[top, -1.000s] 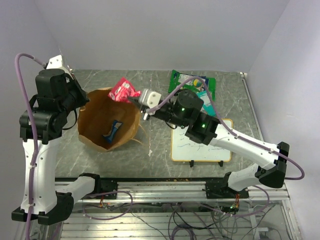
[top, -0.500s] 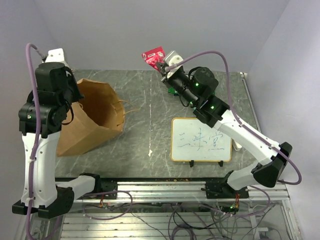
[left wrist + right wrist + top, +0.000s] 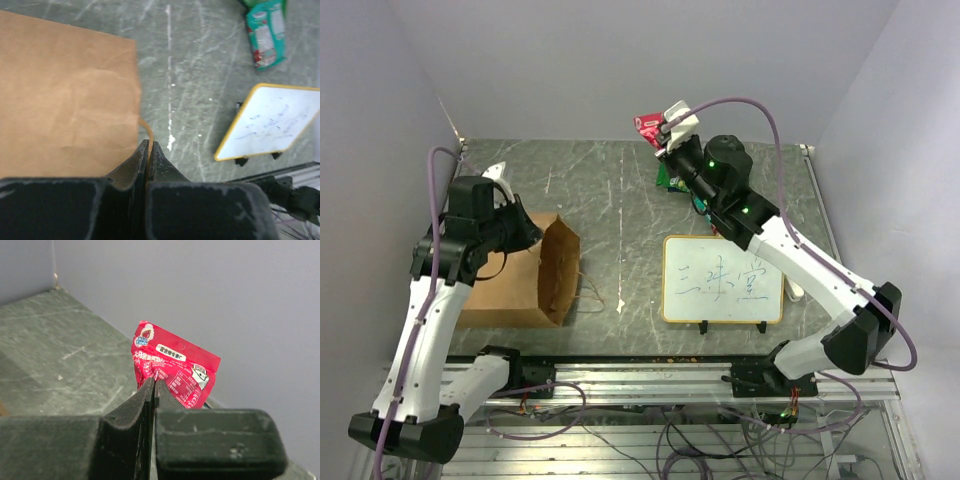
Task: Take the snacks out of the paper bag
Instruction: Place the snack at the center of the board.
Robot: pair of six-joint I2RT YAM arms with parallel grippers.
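The brown paper bag (image 3: 515, 280) lies on its side at the left of the table, mouth toward the middle; it also fills the left of the left wrist view (image 3: 65, 95). My left gripper (image 3: 527, 237) is shut on its thin tan string handle (image 3: 146, 132). My right gripper (image 3: 662, 136) is shut on the pink-red packet (image 3: 647, 124) and holds it high over the back of the table, near the wall; the packet stands above the jaws in the right wrist view (image 3: 175, 367). A teal pouch (image 3: 266, 32) lies on the table at the back right. The inside of the bag is hidden.
The orange-framed whiteboard (image 3: 723, 278) stands at the front right, also in the left wrist view (image 3: 275, 122). A bit of a green bag (image 3: 663, 178) shows behind my right arm. The bag's other string handle (image 3: 590, 290) trails on the table by its mouth.
My left arm has swung down and forward, laying the paper bag flat on its side. My right gripper has carried the pink-red packet from over the bag to the back wall.
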